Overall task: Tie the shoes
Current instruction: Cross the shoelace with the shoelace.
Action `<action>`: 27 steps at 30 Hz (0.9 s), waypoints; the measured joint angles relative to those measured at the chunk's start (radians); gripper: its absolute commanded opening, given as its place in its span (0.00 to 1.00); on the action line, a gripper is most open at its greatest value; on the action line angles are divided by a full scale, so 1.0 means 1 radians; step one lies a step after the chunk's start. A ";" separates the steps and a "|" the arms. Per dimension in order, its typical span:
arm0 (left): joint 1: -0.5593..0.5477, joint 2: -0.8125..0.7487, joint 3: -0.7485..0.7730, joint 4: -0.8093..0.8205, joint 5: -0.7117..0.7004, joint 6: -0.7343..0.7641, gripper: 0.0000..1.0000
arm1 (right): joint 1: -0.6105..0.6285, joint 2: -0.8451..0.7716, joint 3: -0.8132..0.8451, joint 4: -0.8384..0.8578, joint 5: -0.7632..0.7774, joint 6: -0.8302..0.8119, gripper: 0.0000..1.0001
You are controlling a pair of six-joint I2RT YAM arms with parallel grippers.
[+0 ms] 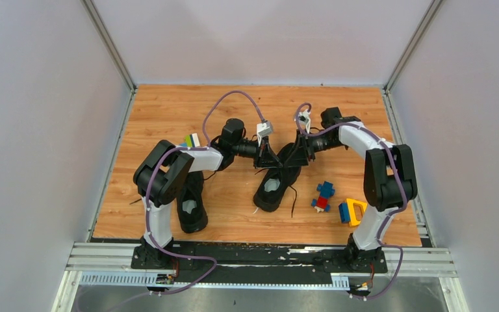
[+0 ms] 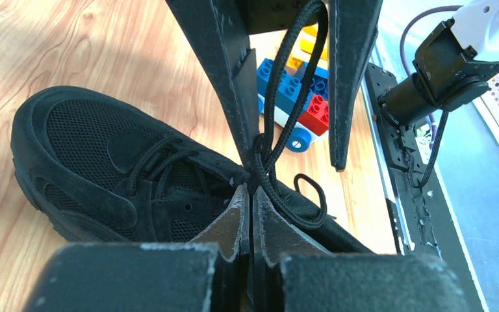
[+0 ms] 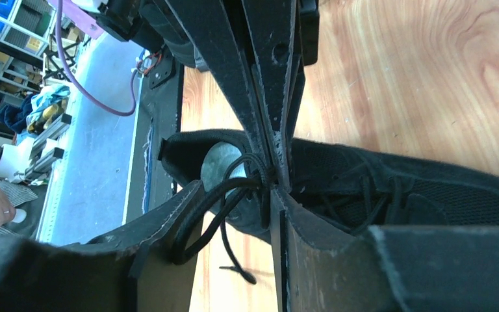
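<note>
Two black shoes lie on the wooden table: one in the middle point(image 1: 274, 188) and one beside the left arm point(image 1: 191, 207). Both grippers meet over the middle shoe's point(image 2: 91, 149) laces. My left gripper point(image 2: 252, 192) is shut, its tips pinching the black lace at the knot; it also shows in the top view point(image 1: 269, 156). My right gripper point(image 3: 237, 188) is open, with a lace loop point(image 3: 195, 218) hooked round one finger point(image 3: 169, 221) and drawn taut. In the left wrist view this loop point(image 2: 286, 84) runs up between the right gripper's spread fingers. A loose lace end hangs beside the shoe point(image 3: 429, 188).
Blue-red toy blocks point(image 1: 323, 195) and a yellow block point(image 1: 352, 211) lie right of the middle shoe, also seen in the left wrist view point(image 2: 292, 84). A small green-white block point(image 1: 191, 140) sits by the left arm. Grey walls enclose the table on three sides.
</note>
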 measured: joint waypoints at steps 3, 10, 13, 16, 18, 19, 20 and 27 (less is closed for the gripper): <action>0.000 0.000 0.000 -0.001 -0.004 -0.001 0.00 | 0.016 -0.031 -0.047 0.082 0.042 0.105 0.42; 0.002 0.000 0.000 -0.014 -0.019 -0.002 0.00 | 0.056 -0.082 -0.101 0.235 0.163 0.328 0.44; 0.003 0.000 0.000 -0.014 -0.028 -0.002 0.00 | 0.058 -0.083 -0.101 0.263 0.176 0.399 0.44; 0.003 0.000 0.000 -0.022 -0.035 -0.002 0.00 | 0.066 -0.083 -0.101 0.277 0.199 0.459 0.45; 0.003 0.000 0.000 -0.032 -0.042 -0.002 0.00 | 0.074 -0.083 -0.097 0.283 0.228 0.505 0.45; 0.003 0.000 0.000 -0.036 -0.046 -0.002 0.00 | 0.078 -0.083 -0.093 0.283 0.240 0.520 0.45; 0.003 0.000 0.000 -0.040 -0.051 -0.003 0.00 | 0.082 -0.083 -0.088 0.282 0.256 0.540 0.45; 0.003 -0.013 0.000 -0.085 -0.083 -0.004 0.00 | 0.113 -0.083 -0.066 0.279 0.343 0.624 0.45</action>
